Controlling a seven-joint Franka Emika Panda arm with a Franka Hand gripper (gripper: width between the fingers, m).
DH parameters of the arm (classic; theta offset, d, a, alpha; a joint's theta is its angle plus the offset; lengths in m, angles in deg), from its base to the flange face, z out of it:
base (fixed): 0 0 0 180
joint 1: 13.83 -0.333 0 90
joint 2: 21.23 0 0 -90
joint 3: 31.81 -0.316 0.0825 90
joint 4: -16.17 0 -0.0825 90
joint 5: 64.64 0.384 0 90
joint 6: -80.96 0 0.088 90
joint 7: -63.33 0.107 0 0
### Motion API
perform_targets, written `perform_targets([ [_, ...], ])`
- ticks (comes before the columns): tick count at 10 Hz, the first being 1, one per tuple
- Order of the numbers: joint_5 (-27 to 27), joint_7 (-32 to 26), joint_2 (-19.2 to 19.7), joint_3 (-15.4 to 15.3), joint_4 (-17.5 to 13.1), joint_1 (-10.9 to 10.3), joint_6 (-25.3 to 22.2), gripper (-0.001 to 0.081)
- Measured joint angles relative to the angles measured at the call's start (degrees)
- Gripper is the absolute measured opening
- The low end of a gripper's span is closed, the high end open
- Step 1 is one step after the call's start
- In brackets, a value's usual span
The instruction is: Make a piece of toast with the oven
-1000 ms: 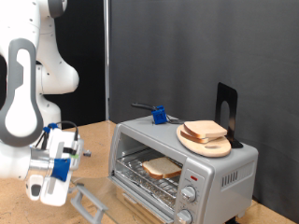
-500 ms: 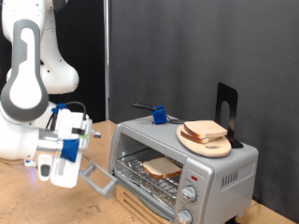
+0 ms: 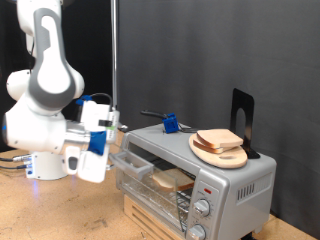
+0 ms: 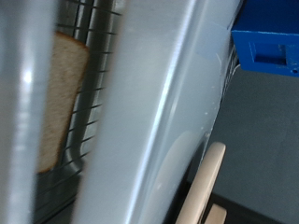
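The silver oven (image 3: 238, 180) stands at the exterior view's right, with its glass door (image 3: 140, 170) swung part-way up, about half shut. A piece of toast (image 3: 172, 183) lies on the wire rack inside. My gripper (image 3: 113, 158) is at the door's free edge, by the handle; its open fingertips show past the hand's edge. The wrist view is pressed close to the oven (image 4: 168, 121) and shows the toast (image 4: 61, 98) on the rack bars through the gap between door and oven. No fingers show there.
On the oven's top sit a round wooden board (image 3: 222, 152) bearing two more bread slices (image 3: 219, 138), a blue object (image 3: 171, 124) and a black stand (image 3: 243, 120). The board's edge (image 4: 209, 177) and the blue object (image 4: 271, 42) show in the wrist view. Two knobs (image 3: 202, 208) face front.
The arm has swung up and to the exterior view's right, lifting the oven door from lying fully open to about half shut.
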Motion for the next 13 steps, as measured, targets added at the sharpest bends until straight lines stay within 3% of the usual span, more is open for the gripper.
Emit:
perform_targets([
  [3,4.43,0.72,-2.96,-4.15,2.72,-2.62,4.36,0.0800],
  [6,4.64,2.37,-4.91,-4.75,4.34,-2.67,4.63,0.0800],
  [11,-3.25,5.28,-7.37,-0.84,6.62,2.60,6.16,0.0800],
  [13,-3.70,5.38,-6.96,-0.68,6.11,2.70,3.83,0.0800],
])
